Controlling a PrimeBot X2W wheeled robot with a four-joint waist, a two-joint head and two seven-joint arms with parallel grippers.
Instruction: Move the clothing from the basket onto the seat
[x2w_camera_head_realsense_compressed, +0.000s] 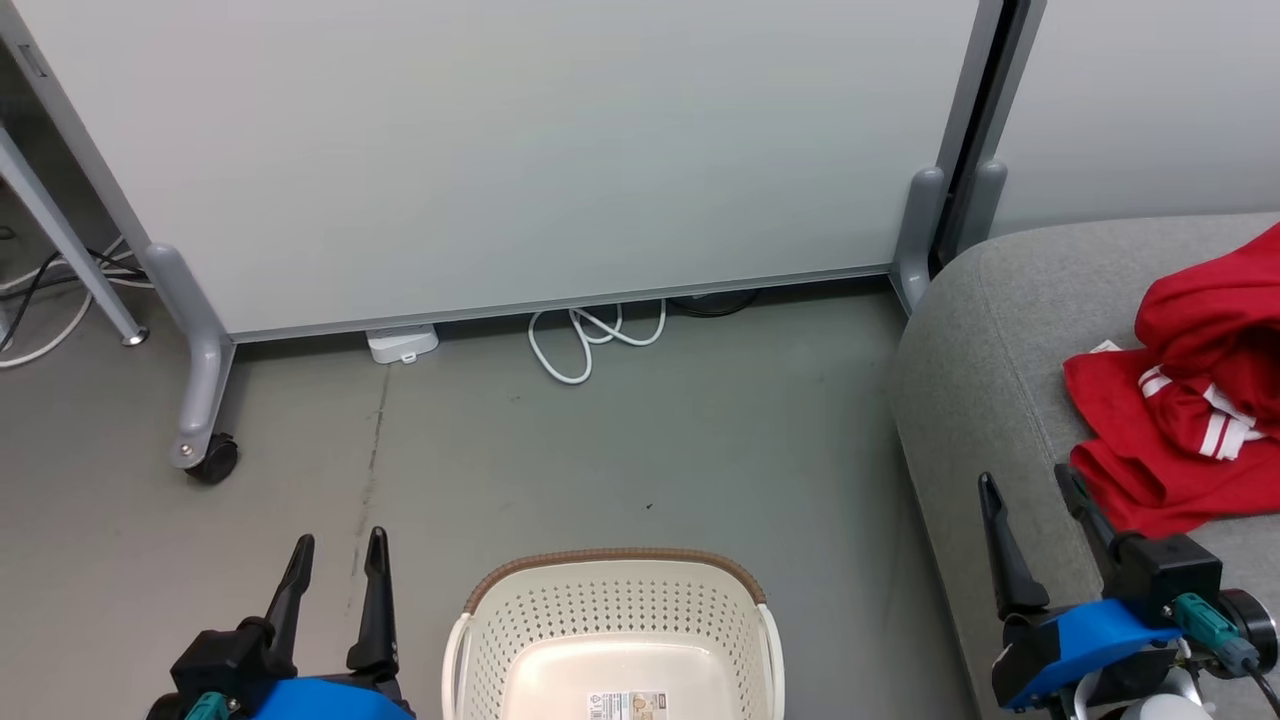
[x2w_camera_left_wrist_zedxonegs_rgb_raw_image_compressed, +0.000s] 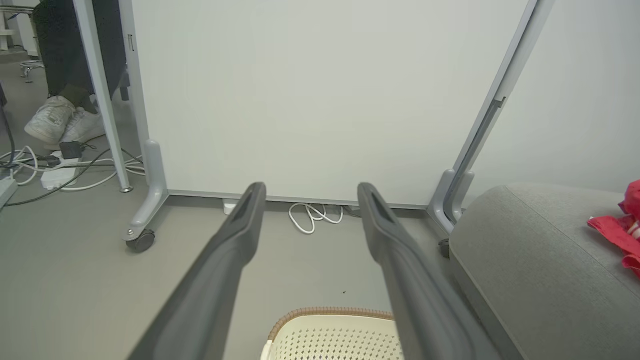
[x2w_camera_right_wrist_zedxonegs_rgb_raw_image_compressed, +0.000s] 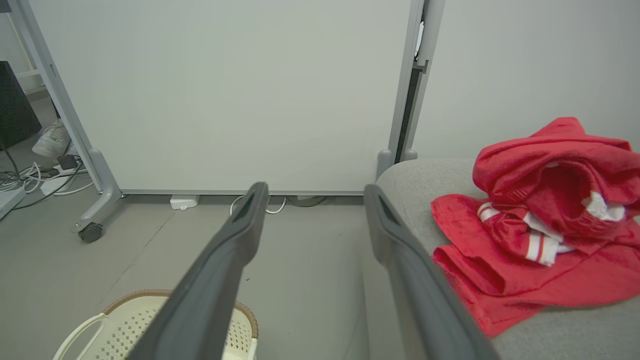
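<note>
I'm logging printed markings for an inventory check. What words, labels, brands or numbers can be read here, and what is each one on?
Label on the bottom of the basket: it carries print, but too small and blurred to read.
The clothing on the seat: white stripes, no legible letters or numbers.
No other text can be read.

Basket (x2w_camera_head_realsense_compressed: 615, 610) on floor (x2w_camera_head_realsense_compressed: 700, 450) front centre, seat (x2w_camera_head_realsense_compressed: 990, 360) to its right, clothing (x2w_camera_head_realsense_compressed: 1180, 420) heaped on seat, wheeled partition (x2w_camera_head_realsense_compressed: 500, 150) behind basket, coiled cable (x2w_camera_head_realsense_compressed: 590, 340) at partition's foot, left gripper (x2w_camera_head_realsense_compressed: 341, 537) left of basket, right gripper (x2w_camera_head_realsense_compressed: 1026, 477) over seat, just beside clothing.
</note>
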